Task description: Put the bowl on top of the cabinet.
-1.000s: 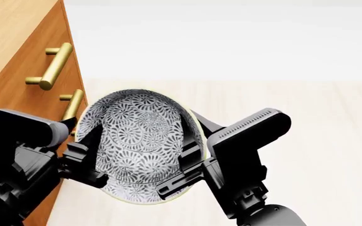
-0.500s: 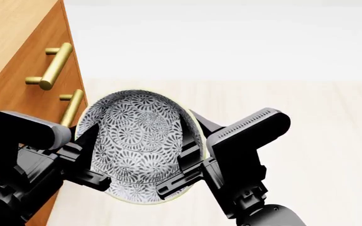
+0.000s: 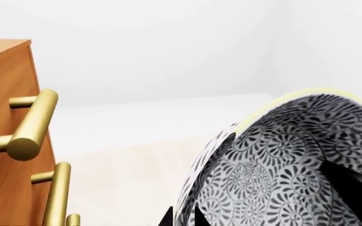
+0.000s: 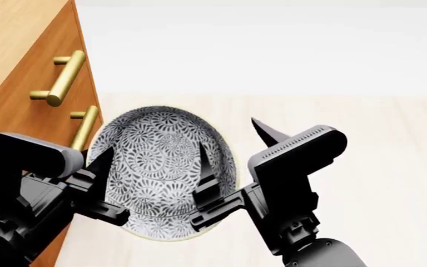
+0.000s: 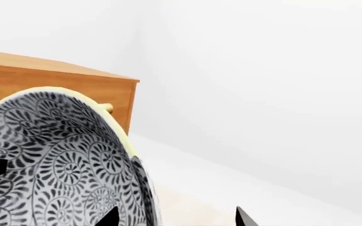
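Observation:
The bowl (image 4: 162,167), white with a dense dark floral pattern, hangs tilted in the air beside the front of the orange-brown cabinet (image 4: 20,67). My left gripper (image 4: 100,167) is shut on the bowl's left rim; in the left wrist view the rim sits pinched between the left gripper's (image 3: 181,219) two tips, with the bowl (image 3: 282,169) at the right of the frame. My right gripper (image 4: 228,136) is open, one finger inside the bowl and the other well outside it. The right wrist view shows the right gripper's (image 5: 176,217) tips wide apart, with the bowl (image 5: 49,160) wall near one of them.
Two brass bar handles (image 4: 65,78) (image 4: 86,127) stick out from the cabinet front close to my left arm. The cabinet's flat top (image 5: 55,66) lies higher than the bowl. Pale floor (image 4: 347,122) stretches to the right, with a white wall behind it.
My right gripper has opened and let go of the bowl's right rim, its outer finger swinging away to the right. The bowl has settled slightly left, held by the left gripper alone.

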Controlling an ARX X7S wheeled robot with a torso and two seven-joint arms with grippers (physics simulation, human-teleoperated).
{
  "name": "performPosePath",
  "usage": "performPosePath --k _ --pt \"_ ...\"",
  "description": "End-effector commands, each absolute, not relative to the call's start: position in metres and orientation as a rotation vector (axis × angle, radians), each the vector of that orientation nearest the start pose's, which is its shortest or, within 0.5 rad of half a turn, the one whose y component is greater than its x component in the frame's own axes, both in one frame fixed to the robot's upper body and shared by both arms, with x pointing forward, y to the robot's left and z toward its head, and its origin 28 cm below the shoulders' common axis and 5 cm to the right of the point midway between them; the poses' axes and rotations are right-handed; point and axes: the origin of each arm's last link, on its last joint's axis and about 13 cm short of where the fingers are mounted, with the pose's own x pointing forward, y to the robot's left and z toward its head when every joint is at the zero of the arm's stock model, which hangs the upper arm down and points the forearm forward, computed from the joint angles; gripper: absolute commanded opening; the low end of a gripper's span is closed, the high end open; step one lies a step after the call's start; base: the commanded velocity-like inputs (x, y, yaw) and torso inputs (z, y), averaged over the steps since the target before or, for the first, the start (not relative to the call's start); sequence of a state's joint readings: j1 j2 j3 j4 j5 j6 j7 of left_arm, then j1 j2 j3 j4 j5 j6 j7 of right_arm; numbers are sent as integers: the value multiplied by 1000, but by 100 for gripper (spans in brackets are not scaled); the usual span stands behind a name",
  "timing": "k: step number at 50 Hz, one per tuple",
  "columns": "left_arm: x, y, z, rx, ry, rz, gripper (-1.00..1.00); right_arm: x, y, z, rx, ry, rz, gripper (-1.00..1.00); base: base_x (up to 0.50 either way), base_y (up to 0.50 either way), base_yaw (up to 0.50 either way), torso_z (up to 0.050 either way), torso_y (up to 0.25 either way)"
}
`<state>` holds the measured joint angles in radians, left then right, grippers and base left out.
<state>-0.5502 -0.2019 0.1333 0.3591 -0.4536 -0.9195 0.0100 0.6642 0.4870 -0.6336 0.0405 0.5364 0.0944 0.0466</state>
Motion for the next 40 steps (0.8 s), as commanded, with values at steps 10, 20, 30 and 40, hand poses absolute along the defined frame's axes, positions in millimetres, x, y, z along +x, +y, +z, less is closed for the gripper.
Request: performPosePath --k 10,20,30,40 --pt "282 202 163 -44 56 -377 -100 311 -113 134 -143 -206 455 100 0 0 0 1 0" --pt "286 198 165 -28 57 -371 -100 287 -123 134 -97 -259 479 100 0 0 0 0 0" --pt "291 191 166 -10 70 -376 -100 263 -133 132 -44 -319 498 100 0 0 0 0 1" --pt "294 188 166 5 77 -372 -100 227 -150 129 60 -422 299 100 0 0 0 0 0"
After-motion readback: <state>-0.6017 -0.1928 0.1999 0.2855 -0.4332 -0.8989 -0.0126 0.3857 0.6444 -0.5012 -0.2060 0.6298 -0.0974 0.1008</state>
